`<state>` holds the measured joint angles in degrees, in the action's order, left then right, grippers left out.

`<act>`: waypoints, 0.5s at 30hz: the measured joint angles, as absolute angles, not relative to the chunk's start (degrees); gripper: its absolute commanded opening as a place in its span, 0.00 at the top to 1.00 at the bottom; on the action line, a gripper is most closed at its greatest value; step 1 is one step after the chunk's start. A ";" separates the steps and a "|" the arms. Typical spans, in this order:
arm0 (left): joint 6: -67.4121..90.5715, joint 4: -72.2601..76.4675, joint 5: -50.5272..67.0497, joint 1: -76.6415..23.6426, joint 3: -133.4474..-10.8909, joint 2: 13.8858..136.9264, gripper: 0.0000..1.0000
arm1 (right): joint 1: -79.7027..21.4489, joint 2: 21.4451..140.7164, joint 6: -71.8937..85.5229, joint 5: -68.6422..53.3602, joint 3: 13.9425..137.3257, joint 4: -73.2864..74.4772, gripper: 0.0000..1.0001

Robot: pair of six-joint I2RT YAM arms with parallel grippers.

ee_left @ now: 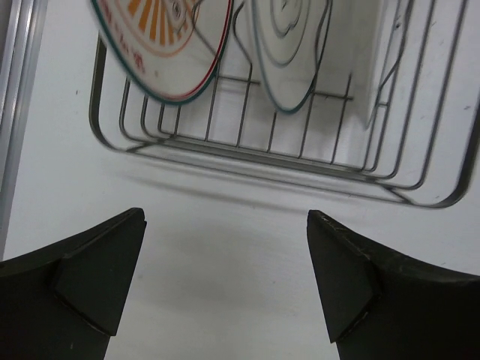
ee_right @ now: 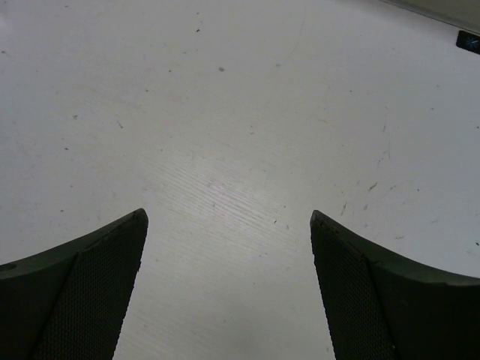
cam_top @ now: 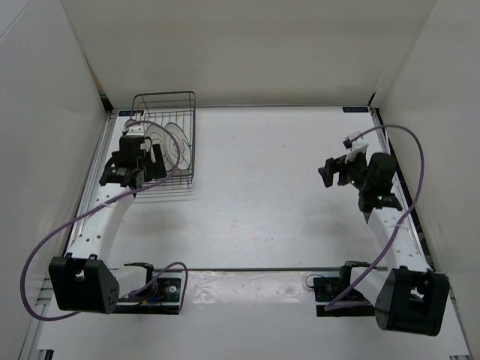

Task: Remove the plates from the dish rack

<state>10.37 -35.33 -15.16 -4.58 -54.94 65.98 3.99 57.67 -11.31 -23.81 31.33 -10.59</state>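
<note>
The dark wire dish rack (cam_top: 165,95) stands at the far left of the table. Plates (cam_top: 177,142) stand upright in it. In the left wrist view the rack's near wall (ee_left: 247,154) lies just ahead of my fingers. Behind its wires are the orange sunburst plate (ee_left: 161,52) on the left and a white plate (ee_left: 289,60) beside it. A third plate is not clear to see. My left gripper (cam_top: 155,163) (ee_left: 225,277) is open and empty at the rack's near side, over bare table. My right gripper (cam_top: 330,171) (ee_right: 229,285) is open and empty, far right of the rack.
White walls enclose the table on the left, back and right. A metal rail (ee_left: 15,112) runs along the table's left edge close to the rack. Purple cables (cam_top: 409,161) loop off both arms. A small dark tag (ee_right: 469,41) sits at the far right edge.
</note>
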 measured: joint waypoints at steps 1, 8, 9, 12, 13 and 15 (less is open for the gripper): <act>10.37 -35.83 -14.79 -4.58 -56.99 67.35 0.01 | 3.99 58.78 -12.53 -24.82 35.14 -6.61 0.10; 10.39 -35.70 -13.69 -4.58 -63.70 70.63 0.01 | 3.99 69.25 -11.60 -31.38 55.68 6.52 0.10; 10.26 -35.03 -13.61 -4.56 -63.86 70.61 0.01 | 3.99 70.24 -10.48 -32.45 56.90 7.53 0.10; 9.50 -32.58 -13.34 -4.21 -64.42 70.83 0.01 | 3.99 71.90 -8.45 -36.18 57.98 9.78 0.10; 9.39 -31.77 -13.17 -4.01 -64.79 71.07 0.01 | 3.99 72.25 -7.86 -37.17 57.98 10.76 0.10; 9.15 -30.52 -13.08 -3.36 -66.17 72.14 0.01 | 3.88 72.73 -7.22 -38.22 57.98 11.99 0.10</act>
<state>9.15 -30.52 -13.08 -3.36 -66.17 72.14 3.88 72.73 -7.22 -38.22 57.98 11.99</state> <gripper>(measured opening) 0.993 0.901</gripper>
